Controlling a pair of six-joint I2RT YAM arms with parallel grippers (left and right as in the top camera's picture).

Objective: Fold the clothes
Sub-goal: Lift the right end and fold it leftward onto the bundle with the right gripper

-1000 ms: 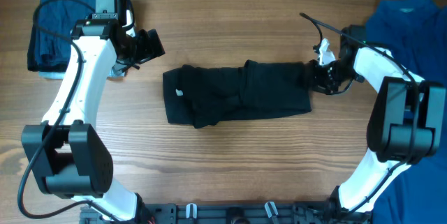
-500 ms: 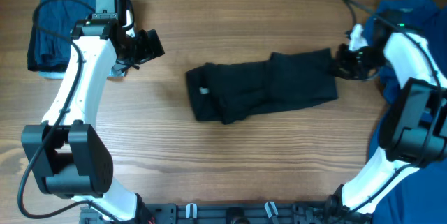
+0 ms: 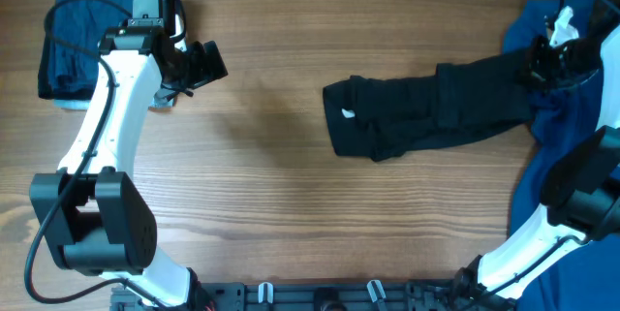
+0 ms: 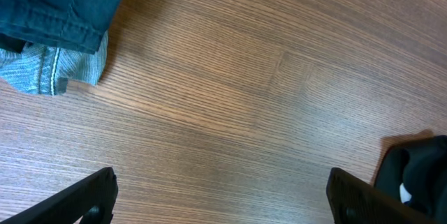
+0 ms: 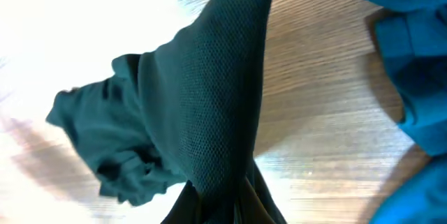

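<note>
While my right end effector (image 3: pixel 539 64) clamps one end of the black shirt (image 3: pixel 426 117), it looks limp, best gripped at edges.

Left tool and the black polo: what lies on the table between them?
Nothing. In the overhead view, only bare wooden table stretches from the left tool to the black polo.

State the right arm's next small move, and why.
Probably raise the right gripper a little, keeping its hold. It is shut on the end of the black polo that overlaps the blue shirt, while the rest lies bunched on the table.
</note>
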